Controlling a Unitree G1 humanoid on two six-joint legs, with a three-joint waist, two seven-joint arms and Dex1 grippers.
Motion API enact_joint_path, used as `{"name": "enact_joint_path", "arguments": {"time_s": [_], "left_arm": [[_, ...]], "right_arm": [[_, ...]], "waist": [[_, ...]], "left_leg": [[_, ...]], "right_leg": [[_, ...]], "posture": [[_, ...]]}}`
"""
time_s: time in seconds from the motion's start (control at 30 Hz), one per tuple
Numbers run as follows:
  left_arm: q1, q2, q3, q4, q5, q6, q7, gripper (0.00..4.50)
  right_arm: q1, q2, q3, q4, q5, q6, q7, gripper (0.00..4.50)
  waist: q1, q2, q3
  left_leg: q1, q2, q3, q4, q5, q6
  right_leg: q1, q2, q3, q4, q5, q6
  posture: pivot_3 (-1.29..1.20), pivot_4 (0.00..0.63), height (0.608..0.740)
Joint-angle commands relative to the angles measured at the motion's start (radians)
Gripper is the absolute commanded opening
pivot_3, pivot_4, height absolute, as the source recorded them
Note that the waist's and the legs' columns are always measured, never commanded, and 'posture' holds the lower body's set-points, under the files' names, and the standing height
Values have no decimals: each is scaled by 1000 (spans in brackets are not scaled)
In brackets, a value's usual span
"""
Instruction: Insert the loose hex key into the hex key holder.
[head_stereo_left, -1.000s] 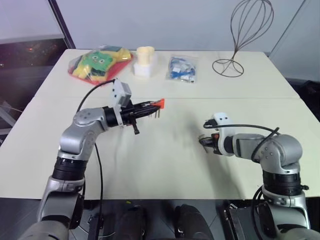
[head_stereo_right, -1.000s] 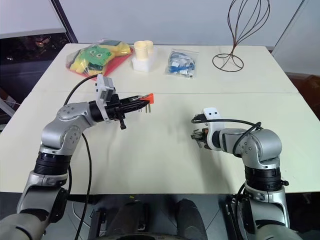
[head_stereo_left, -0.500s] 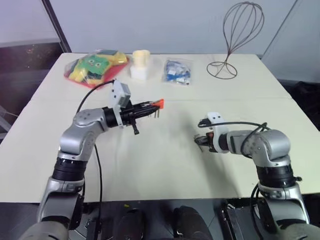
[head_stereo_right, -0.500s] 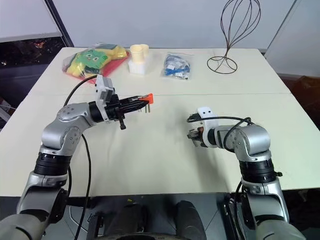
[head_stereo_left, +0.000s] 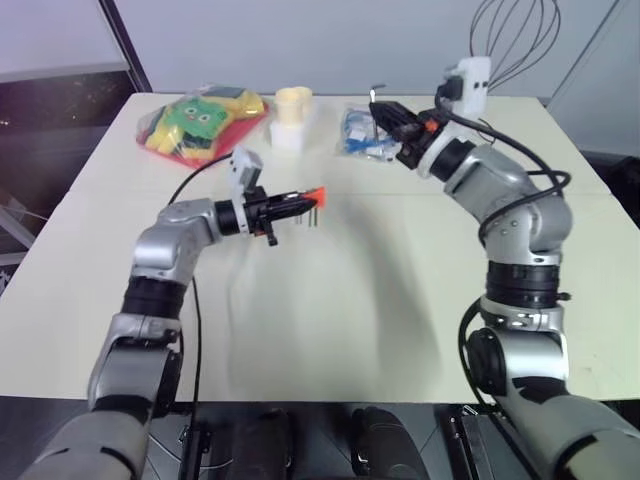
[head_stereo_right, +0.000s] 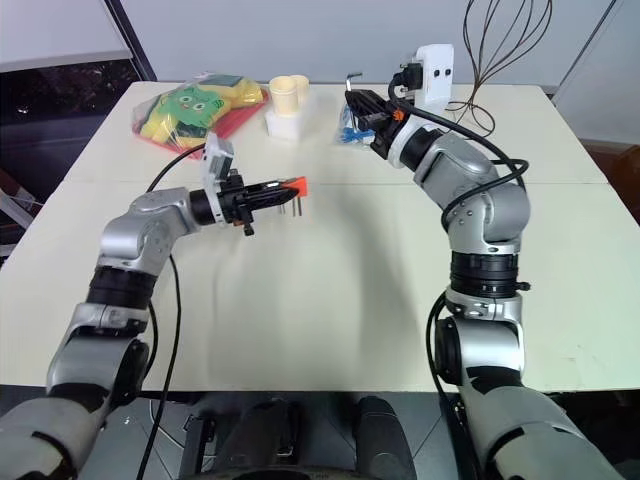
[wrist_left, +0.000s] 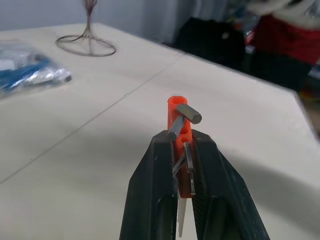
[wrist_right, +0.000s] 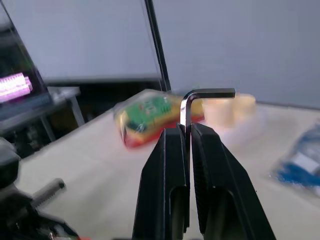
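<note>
Matte cream tabletop (head_stereo_left: 330, 300), seam across middle. Left gripper (wrist_left: 183, 150) pinching orange plastic hex key holder (wrist_left: 176, 112), held above tabletop, grey keys protruding. Right gripper (wrist_right: 188, 132) raised, clamped on thin grey L-shaped loose hex key (wrist_right: 200, 97), bent end uppermost.

Cream table (head_stereo_left: 330, 300) with toy bag (head_stereo_left: 200, 122), cups (head_stereo_left: 292, 118), blue packet (head_stereo_left: 365, 135), wire stand (head_stereo_right: 500, 40)

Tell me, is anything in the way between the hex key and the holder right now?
Nothing visible. The right gripper holds the key up in the air and the left gripper holds the holder above the table, with only open air between them.
</note>
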Motion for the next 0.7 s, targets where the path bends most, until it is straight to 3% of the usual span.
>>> {"name": "enact_joint_path", "arguments": {"time_s": [0.03,0.23,0.7], "left_arm": [[-84,-22,27,45,-25,-14,-50,0],[-136,-46,31,113,-10,-47,-75,0],[-186,-70,54,209,20,-123,-87,0]], "right_arm": [[-1,36,-10,-43,29,-70,-1,44],[38,105,7,-81,39,-114,-45,44],[110,125,44,-170,82,-83,-82,44]], "waist": [[-4,0,0],[-10,0,0],[-6,0,0]], "left_leg": [[0,0,0,0,0,0],[1,2,0,-1,0,0],[1,2,0,-1,1,-1]], "right_leg": [[0,0,0,0,0,0],[-2,1,0,2,0,0],[-2,2,0,3,0,0]], "posture": [[0,150,740],[0,150,740],[0,150,740]]}}
